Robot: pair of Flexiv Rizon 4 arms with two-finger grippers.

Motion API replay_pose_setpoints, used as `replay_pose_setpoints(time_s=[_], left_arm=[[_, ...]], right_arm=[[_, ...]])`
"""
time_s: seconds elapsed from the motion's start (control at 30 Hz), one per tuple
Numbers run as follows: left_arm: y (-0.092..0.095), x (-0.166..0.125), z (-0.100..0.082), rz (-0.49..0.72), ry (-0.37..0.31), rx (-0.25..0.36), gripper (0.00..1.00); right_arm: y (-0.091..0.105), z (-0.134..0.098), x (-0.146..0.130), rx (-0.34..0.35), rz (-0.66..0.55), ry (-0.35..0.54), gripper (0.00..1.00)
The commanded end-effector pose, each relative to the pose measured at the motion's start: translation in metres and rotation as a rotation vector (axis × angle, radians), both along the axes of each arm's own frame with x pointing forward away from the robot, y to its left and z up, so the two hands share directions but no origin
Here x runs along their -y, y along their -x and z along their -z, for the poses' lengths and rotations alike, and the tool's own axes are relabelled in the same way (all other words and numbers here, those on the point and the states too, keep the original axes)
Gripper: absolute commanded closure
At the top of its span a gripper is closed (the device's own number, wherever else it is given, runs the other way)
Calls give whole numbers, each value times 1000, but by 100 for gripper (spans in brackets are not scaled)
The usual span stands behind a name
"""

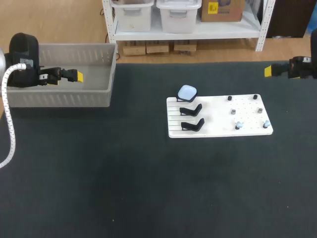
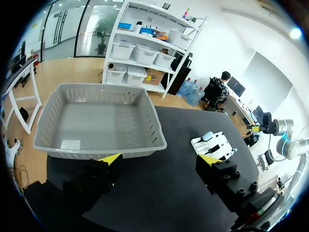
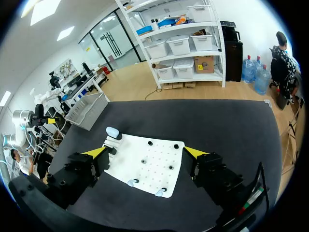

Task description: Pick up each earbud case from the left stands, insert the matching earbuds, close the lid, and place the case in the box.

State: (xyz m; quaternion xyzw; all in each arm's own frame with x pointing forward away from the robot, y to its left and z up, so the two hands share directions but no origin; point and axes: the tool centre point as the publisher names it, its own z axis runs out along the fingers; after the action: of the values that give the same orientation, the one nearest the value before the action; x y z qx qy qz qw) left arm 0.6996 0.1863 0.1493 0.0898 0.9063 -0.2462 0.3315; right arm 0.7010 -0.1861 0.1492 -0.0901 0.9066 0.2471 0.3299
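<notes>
**Counter** [image 1: 124, 173]: dark, matte top carrying every item below.

**Item 1. Pale blue, rounded, glossy plastic earbud case** [image 1: 187, 91]. It sits tilted on the farthest of three black stands, at the 10 o'clock corner of the white perforated board [image 1: 247, 130]. The lid appears closed. Judged light, rigid and slippery, with curved faces that give little purchase. Best taken across its two broad flanks, clear of the lid seam, and lifted straight off the stand. It is likely to twist if pinched near an edge.

**Item 2. Two empty black stands** [image 1: 191, 109], in a row at 6 o'clock of the case.

**Item 3. Small earbuds on pegs**, on the board's 3 o'clock half:
- The pale blue pair [image 1: 238, 125] sits at 5 o'clock and looks the match for the case.
- The grey pair [image 1: 232, 111] sits mid-board.
- The black pair [image 1: 230, 98] sits at 12 o'clock.

All are tiny and light, and easily flicked away.

**Item 4. Grey slatted plastic box** [image 1: 59, 96], at 10 o'clock on the counter, well apart from the board.

**Left hand** [image 2: 160, 159]: released, fingers spread wide, nothing held. It hangs over the box.

**Right hand** [image 3: 145, 152]: released, fingers wide, nothing held. It is at 2 o'clock, beyond the board and facing it.

No case has yet been lifted.
</notes>
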Motion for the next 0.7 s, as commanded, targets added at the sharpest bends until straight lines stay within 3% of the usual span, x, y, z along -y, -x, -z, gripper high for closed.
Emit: replay_pose_setpoints(time_s=[0.03,0.67,0.7], left_arm=[[0,1,-1,-4,-6,-4,0],[0,1,-1,-4,-6,-4,0],[0,3,-2,38,19,-5,0]], right_arm=[[0,0,0,0,1,1,0],[0,0,0,0,1,1,0],[0,0,0,0,1,1,0]])
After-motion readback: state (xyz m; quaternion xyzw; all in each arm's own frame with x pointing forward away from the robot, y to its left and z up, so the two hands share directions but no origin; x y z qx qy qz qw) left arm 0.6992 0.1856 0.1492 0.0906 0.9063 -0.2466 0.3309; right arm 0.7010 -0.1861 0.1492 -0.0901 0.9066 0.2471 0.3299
